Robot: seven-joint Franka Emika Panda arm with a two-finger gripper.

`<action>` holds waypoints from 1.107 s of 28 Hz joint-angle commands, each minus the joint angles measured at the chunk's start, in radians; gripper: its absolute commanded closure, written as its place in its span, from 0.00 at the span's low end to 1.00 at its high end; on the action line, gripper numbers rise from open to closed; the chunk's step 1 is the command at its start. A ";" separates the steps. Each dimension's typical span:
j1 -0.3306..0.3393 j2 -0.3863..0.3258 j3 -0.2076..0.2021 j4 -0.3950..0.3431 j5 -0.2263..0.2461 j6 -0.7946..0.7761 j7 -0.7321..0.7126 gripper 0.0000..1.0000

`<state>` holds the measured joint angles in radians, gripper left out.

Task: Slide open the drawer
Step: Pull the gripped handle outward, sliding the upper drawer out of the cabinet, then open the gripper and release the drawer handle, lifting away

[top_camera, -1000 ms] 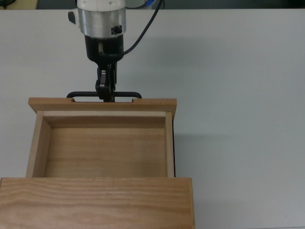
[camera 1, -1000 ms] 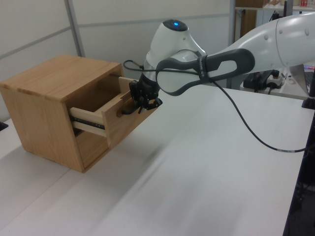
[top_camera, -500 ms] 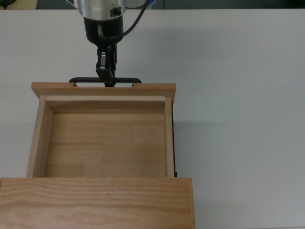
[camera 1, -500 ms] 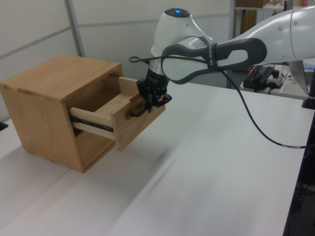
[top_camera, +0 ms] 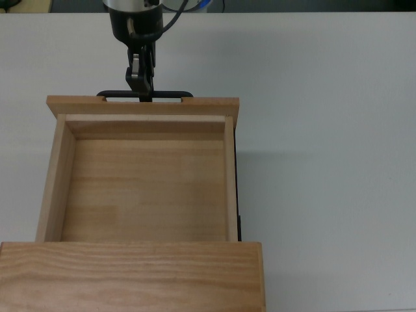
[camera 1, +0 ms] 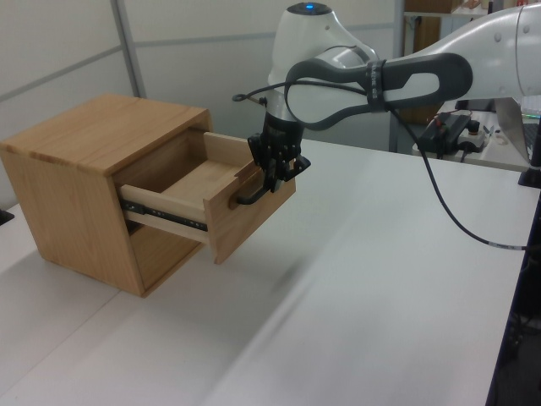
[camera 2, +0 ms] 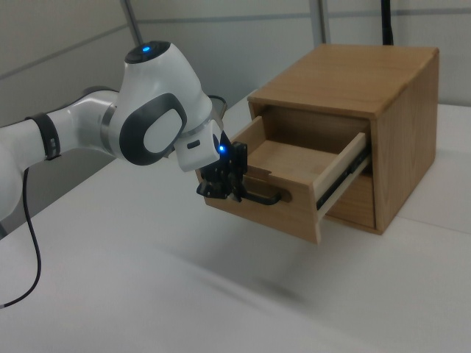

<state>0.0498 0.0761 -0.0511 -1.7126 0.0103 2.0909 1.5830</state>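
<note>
The light wooden drawer (top_camera: 143, 195) (camera 1: 215, 190) (camera 2: 294, 173) stands pulled well out of its cabinet (top_camera: 130, 276) (camera 1: 76, 161) (camera 2: 375, 88), its inside bare. A thin black bar handle (top_camera: 144, 95) (camera 1: 250, 197) (camera 2: 263, 197) crosses its front panel. My gripper (top_camera: 141, 88) (camera 1: 275, 173) (camera 2: 224, 187) is shut on the handle at its middle, coming from the top view's upper side. The black slide rails (camera 1: 161, 222) (camera 2: 342, 176) show along the drawer's sides.
The cabinet sits on a white table (top_camera: 325, 130) (camera 1: 355, 296) (camera 2: 110, 279). A black cable (camera 1: 439, 203) trails from the arm toward the left view's right. Equipment and a shelf (camera 1: 456, 127) stand past the table's far edge in the left view.
The drawer has slid farther out of the cabinet, drawn by my gripper, which moved toward the top view's upper edge while staying shut on the handle.
</note>
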 commanded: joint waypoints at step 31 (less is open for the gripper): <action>-0.001 -0.088 0.026 0.054 -0.151 -0.290 -0.043 0.56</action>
<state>0.0453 0.0089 -0.0492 -1.6563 -0.0803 1.8642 1.5771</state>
